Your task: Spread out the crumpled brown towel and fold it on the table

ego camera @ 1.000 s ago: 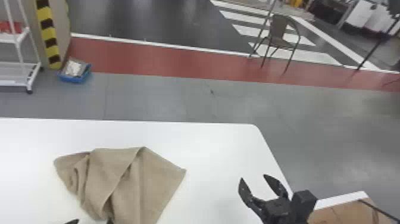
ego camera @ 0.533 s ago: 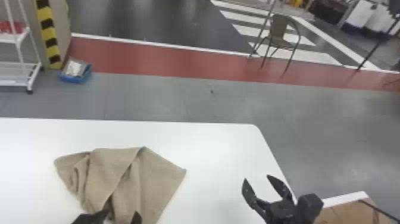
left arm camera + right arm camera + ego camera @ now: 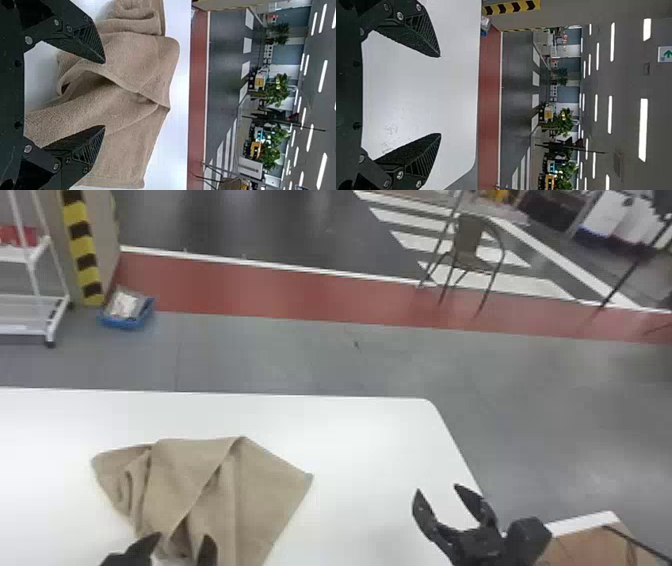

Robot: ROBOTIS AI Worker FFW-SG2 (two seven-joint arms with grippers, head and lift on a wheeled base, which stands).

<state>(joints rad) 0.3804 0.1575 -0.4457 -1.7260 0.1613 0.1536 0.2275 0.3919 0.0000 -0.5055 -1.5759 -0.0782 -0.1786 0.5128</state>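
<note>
1. Your brown towel (image 3: 260,490) lies crumpled at the lower left of the head view, on the white table (image 3: 360,440). Its left part is bunched into ridges, a flap crosses the middle, and a flatter corner points right.
2. Watch the layers: if you close where the cloth doubles over, you could pinch several at once, and your lift would bring up a bundle rather than open it out.
3. Depth is your other risk. Close too high and the fingertips may slip off the fold; press too low and they could scrape the tabletop and push the cloth into fresh creases.
4. Pull with one arm alone and the whole towel may slide or turn, since nothing pins its far side.
5. Your left pincer (image 3: 183,535), at the bottom left of the head view, is partly open over the towel's near part. Its two fingers stand either side of a raised fold and grip nothing; whether they touch the cloth, you cannot tell.
6. Your right pincer (image 3: 437,487) is parked at the lower right, by the table's right edge, spread wide, holding nothing and well apart from the towel.
</note>
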